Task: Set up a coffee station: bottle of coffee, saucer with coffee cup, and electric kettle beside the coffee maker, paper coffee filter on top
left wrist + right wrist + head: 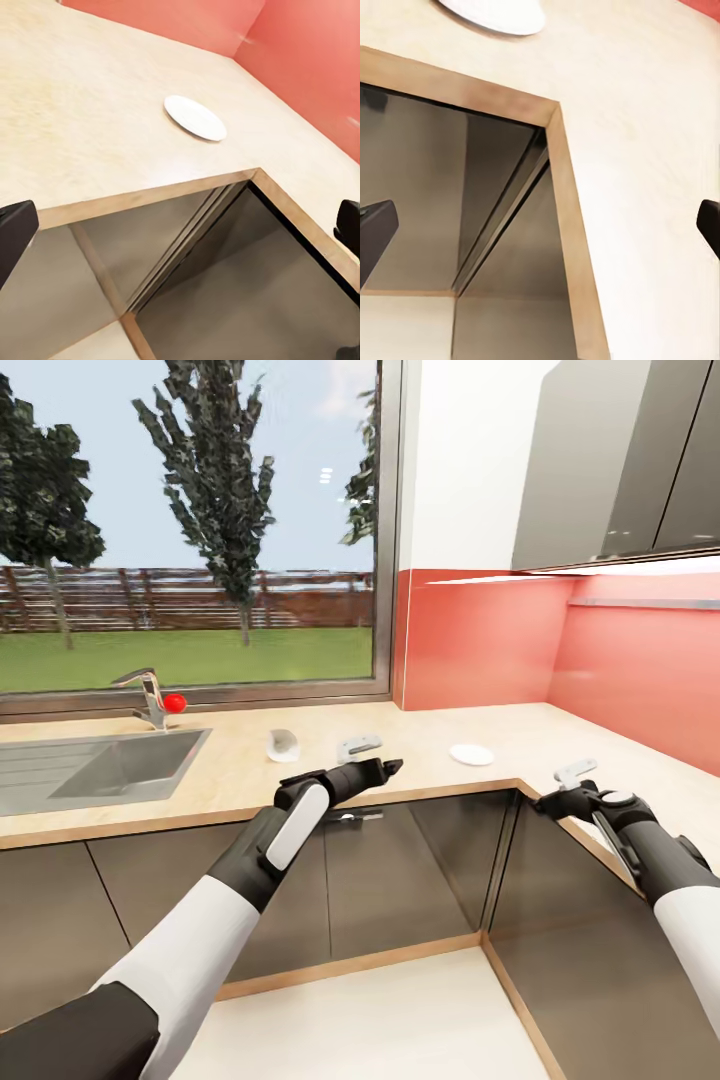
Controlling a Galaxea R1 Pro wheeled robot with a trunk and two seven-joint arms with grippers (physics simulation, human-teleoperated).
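The white saucer (471, 754) lies flat on the kitchen countertop (420, 730) near the inner corner; it is also the saucer (195, 118) in the left wrist view and the saucer (495, 13) in the right wrist view. A small white crumpled piece, apparently the paper coffee filter (283, 745), lies left of it. My left gripper (376, 756) hovers open at the counter's front edge between the two. My right gripper (562, 788) is open over the corner edge, right of the saucer. Coffee maker, bottle of coffee, coffee cup and electric kettle are out of view.
A steel sink (95, 765) and a faucet (150, 698) with a red knob sit at the left under the window. Dark grey cabinet fronts (420, 870) run below the L-shaped counter. The red backsplash (480, 640) and grey wall cabinets (620, 460) close the right corner.
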